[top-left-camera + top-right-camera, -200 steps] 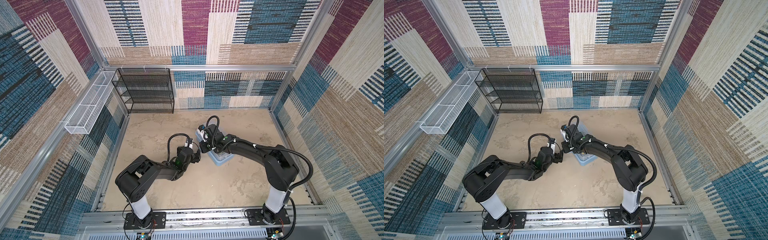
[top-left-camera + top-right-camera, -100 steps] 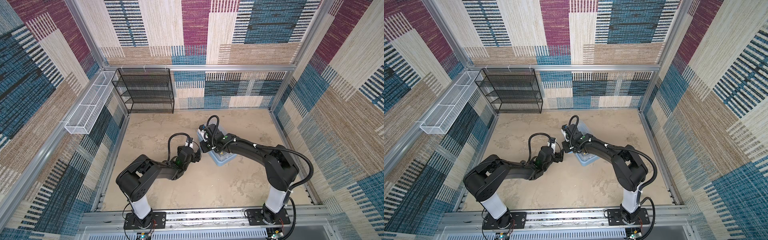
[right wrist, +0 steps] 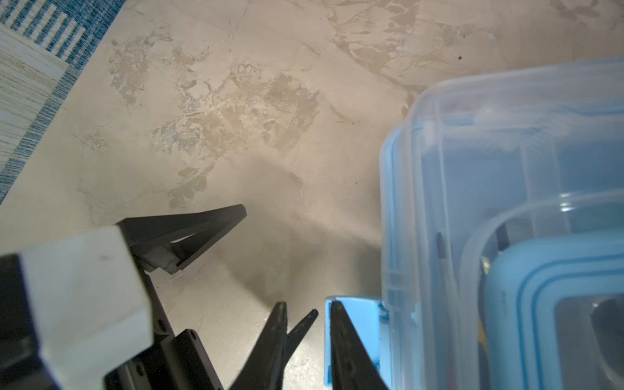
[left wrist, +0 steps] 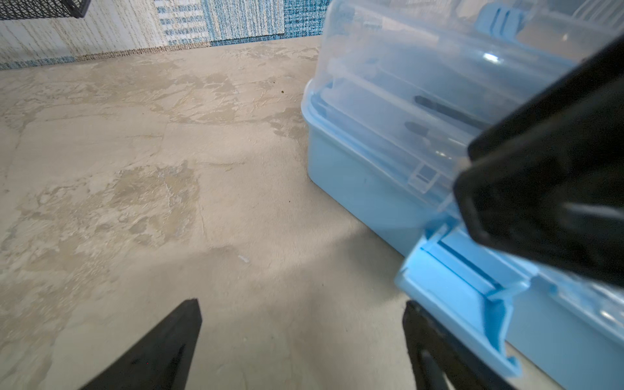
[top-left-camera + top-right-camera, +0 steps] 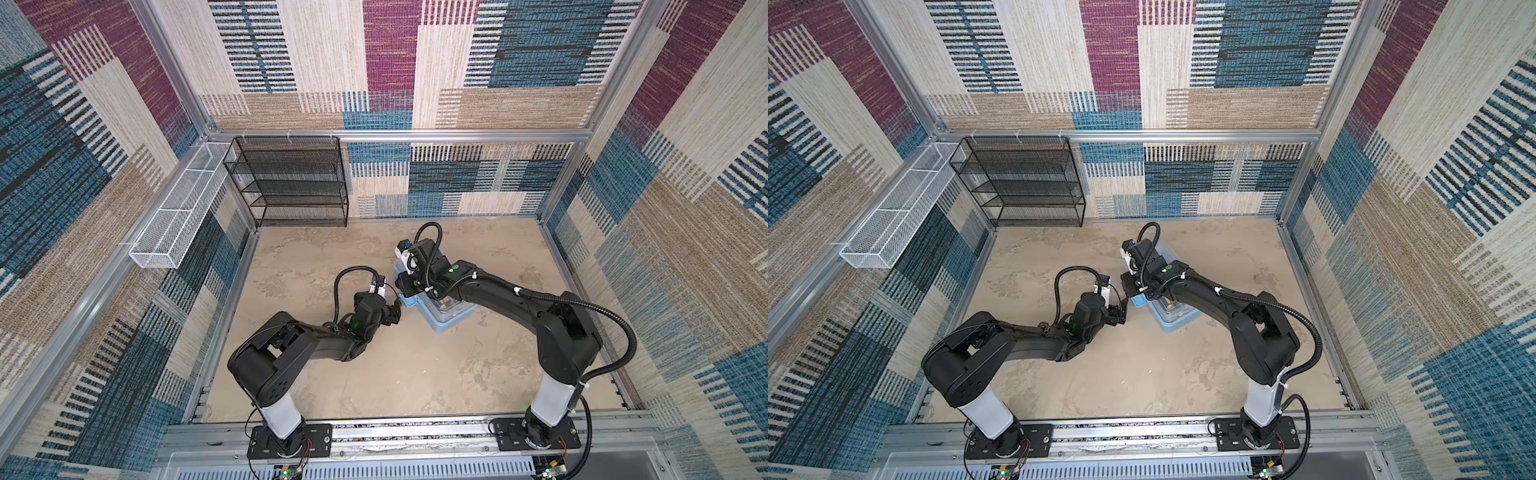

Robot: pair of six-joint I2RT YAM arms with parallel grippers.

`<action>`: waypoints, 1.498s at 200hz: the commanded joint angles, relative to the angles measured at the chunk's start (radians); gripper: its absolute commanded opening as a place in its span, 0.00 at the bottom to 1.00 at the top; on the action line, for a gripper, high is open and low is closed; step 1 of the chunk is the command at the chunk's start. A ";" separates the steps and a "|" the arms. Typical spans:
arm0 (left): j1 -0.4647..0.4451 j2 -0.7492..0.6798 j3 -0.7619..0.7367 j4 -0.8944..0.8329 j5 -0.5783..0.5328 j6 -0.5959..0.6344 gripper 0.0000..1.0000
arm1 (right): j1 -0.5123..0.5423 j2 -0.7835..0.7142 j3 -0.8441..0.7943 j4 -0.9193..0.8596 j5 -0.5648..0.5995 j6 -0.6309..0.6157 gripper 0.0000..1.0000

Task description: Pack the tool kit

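Note:
The tool kit point(image 5: 446, 322) point(image 5: 1173, 323) is a light-blue box with a clear lid shut on it, standing mid-floor. Its blue latch point(image 4: 456, 287) point(image 3: 358, 324) sticks out from the side wall. Dark tools point(image 4: 439, 108) show through the lid, and the blue handle point(image 3: 540, 270) lies on top. My right gripper point(image 3: 307, 304) point(image 5: 405, 292) points down at the latch, jaws a little apart, the fingers clear above it. My left gripper point(image 4: 300, 304) point(image 5: 395, 309) stands wide open low beside the box, one fingertip just under the latch, holding nothing.
A black wire-mesh rack point(image 5: 291, 183) stands against the back wall at the left. A long white mesh basket point(image 5: 178, 208) hangs on the left wall. Patterned walls close in the floor point(image 5: 374, 374) on three sides.
My right gripper's jaws have come a little apart at the latch. Both arms and the box stay almost where they were.

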 commanded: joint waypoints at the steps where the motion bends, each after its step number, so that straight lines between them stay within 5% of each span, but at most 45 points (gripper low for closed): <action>1: 0.005 -0.021 -0.010 0.003 -0.022 -0.024 0.97 | 0.000 -0.003 0.014 0.032 -0.028 0.015 0.28; 212: 0.006 0.129 0.054 0.003 0.116 -0.096 0.95 | -0.073 -0.111 0.013 0.026 0.029 0.008 0.34; 299: 0.007 0.070 0.051 0.013 0.109 -0.089 0.94 | -0.089 -0.133 -0.019 0.031 0.021 0.014 0.34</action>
